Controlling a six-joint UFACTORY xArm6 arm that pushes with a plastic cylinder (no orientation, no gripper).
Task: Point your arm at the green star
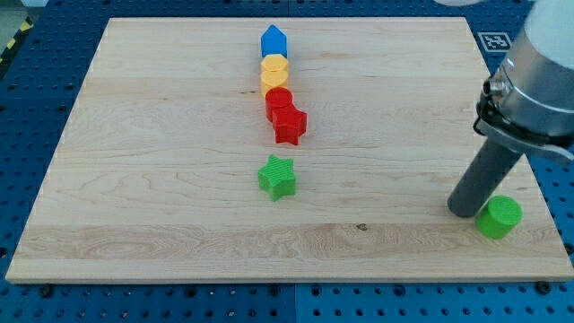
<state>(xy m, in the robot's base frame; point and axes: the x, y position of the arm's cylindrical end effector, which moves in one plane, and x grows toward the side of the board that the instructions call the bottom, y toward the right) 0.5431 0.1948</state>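
The green star [277,177] lies near the middle of the wooden board [161,179], just below a column of blocks. My tip [463,212] rests on the board at the view's right, far to the right of the star and slightly lower. It stands right beside a green round block [499,217], on that block's left.
Above the star a column runs up the board: a red star [290,124], a red round block [279,101], a yellow block [274,74] and a blue house-shaped block [273,42]. The board's right edge is close to my tip.
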